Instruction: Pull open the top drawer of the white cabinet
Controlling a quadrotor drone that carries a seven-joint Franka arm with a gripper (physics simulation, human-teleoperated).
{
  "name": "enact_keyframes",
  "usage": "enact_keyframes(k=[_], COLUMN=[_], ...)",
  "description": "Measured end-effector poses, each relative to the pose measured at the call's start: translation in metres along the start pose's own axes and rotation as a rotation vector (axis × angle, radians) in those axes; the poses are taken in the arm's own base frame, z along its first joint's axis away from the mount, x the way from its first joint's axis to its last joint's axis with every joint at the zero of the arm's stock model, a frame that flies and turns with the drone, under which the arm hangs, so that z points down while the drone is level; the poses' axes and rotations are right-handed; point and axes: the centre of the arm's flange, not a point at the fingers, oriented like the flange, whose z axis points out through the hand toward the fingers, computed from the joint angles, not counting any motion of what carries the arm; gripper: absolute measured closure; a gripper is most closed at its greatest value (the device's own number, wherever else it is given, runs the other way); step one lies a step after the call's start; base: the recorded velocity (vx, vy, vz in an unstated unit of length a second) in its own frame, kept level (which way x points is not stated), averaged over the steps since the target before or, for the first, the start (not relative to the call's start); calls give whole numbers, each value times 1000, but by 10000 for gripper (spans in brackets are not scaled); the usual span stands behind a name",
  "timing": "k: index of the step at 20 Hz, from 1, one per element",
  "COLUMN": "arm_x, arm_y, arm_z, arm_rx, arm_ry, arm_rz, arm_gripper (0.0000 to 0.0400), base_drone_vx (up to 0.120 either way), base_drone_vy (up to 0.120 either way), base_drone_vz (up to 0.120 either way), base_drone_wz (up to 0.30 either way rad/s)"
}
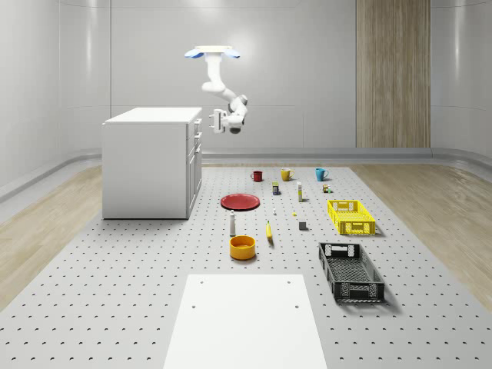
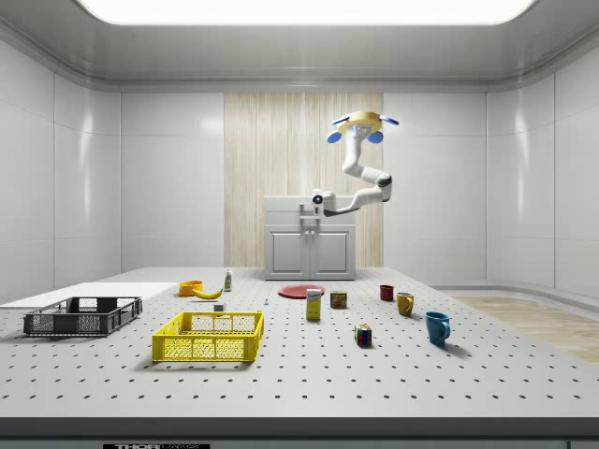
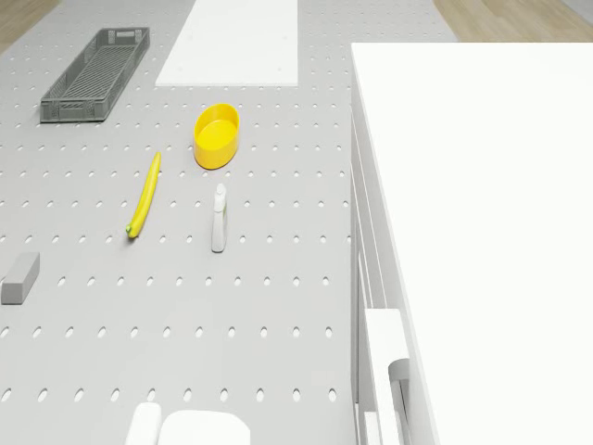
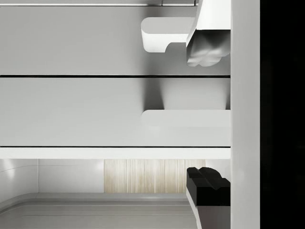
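Currently: two-finger gripper [image 1: 213,121] open, holding nothing, beside white box cabinet [image 1: 150,161] top drawer [image 1: 197,127]; drone [image 1: 211,53] hovering alongside; risk: fingers misaligned, missing handle

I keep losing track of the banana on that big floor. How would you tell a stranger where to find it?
Start at the white cabinet and look across the grey perforated floor to the whole-scene view's right. Past the red plate, the banana lies flat between the orange bowl and the yellow crate. It is the one long, thin, curved yellow thing there.
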Motion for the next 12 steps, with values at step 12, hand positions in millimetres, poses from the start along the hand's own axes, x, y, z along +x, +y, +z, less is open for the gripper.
enact_keyframes(k=[12], arm_x=[0], arm_y=[0], arm_z=[14], arm_rx=[0], arm_ry=[0], arm_rz=[0], arm_gripper=[88], base_drone_vx=[0], base_drone_vy=[0], base_drone_vz=[0], base_drone_wz=[0])
